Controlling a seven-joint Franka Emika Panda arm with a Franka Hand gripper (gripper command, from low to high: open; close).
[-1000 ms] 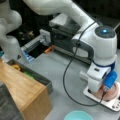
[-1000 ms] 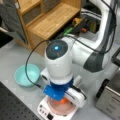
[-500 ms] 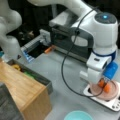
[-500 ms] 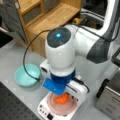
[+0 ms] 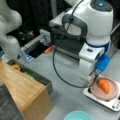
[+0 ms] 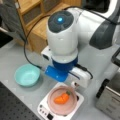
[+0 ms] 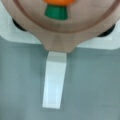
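Carrot (image 6: 61, 99) in pink pan (image 6: 53, 105) on white cooktop (image 6: 43, 107), hand (image 6: 75, 85) beside

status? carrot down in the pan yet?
Done: the carrot lies in the pink pan, which sits on the white cooktop. In hand: nothing; the hand hangs at the pan's rim near the carrot's green end, not gripping it. Left: probably only moving the hand clear.

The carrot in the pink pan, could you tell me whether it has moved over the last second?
No. In both front views the carrot lies at the same spot in the pink pan, on the white cooktop; only the arm has lifted.
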